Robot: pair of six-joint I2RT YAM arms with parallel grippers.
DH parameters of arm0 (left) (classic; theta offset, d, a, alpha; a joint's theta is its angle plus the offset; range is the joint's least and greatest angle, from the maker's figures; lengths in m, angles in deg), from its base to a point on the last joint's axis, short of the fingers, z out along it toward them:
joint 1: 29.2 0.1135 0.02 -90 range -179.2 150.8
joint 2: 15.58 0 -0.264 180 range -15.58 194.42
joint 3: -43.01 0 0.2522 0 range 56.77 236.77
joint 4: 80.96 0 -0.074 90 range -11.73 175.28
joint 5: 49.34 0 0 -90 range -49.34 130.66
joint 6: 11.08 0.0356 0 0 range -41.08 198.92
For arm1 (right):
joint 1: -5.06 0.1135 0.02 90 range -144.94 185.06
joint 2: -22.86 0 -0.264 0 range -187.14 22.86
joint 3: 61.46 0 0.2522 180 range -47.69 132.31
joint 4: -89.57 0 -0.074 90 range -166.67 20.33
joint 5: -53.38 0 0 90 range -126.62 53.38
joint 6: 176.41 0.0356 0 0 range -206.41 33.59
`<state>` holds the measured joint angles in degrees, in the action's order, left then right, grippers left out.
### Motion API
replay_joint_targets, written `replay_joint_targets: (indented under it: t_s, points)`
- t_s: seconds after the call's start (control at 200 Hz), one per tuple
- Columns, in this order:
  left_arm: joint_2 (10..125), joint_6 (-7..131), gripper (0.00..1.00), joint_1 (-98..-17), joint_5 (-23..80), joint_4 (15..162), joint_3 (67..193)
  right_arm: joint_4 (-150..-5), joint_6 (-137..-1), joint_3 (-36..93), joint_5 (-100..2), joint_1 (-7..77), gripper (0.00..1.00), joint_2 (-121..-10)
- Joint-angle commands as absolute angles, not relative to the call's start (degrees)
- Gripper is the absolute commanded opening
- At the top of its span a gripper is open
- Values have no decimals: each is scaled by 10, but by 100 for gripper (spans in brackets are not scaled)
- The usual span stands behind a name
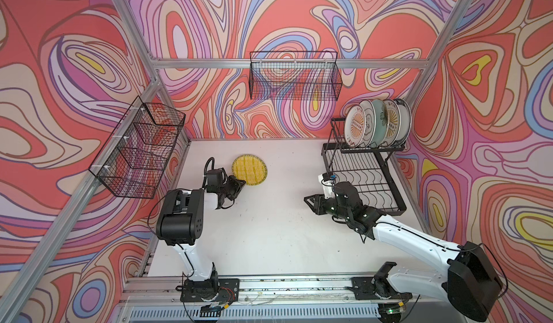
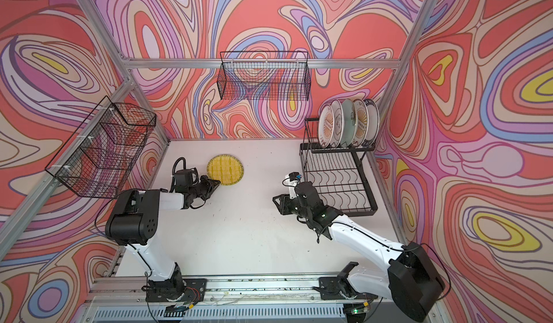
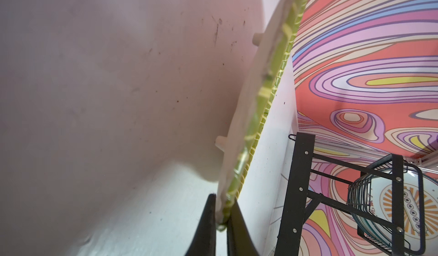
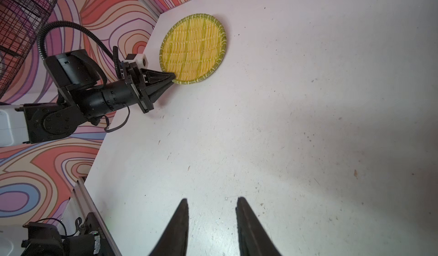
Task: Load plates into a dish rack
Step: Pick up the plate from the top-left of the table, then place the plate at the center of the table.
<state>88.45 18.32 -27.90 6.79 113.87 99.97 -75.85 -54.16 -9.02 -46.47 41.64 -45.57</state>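
A yellow striped plate (image 1: 249, 169) (image 2: 225, 170) (image 4: 193, 48) lies at the back left of the white table. My left gripper (image 1: 243, 183) (image 2: 218, 182) (image 3: 224, 205) is shut on its near rim (image 3: 260, 115), and the plate's pale underside shows in the left wrist view. Several plates (image 1: 377, 124) (image 2: 348, 122) stand upright on the raised tier of the black dish rack (image 1: 365, 181) (image 2: 338, 181) at the right. My right gripper (image 1: 308, 205) (image 2: 276, 205) (image 4: 212, 201) hovers over the bare table left of the rack, open and empty.
One black mesh basket (image 1: 140, 148) hangs on the left wall and another (image 1: 294, 76) on the back wall. Aluminium frame posts stand at the table's corners. The arms' base rail (image 1: 269, 285) runs along the front edge.
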Motion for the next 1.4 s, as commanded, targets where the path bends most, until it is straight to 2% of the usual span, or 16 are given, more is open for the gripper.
replay_joint_targets:
  t_s: [0.0,0.661,1.002,1.397]
  points:
    - [880,192,0,-277,42,1166,987,-766,-541,-76,-462,419,34,-457]
    - [868,227,0,-305,-61,1175,994,-766,-540,-79,-460,419,34,-454]
    - [821,311,0,-360,-64,1053,1007,-757,-544,-78,-449,419,35,-454]
    - [815,285,0,-419,-101,1100,954,-719,-558,-70,-420,419,37,-442]
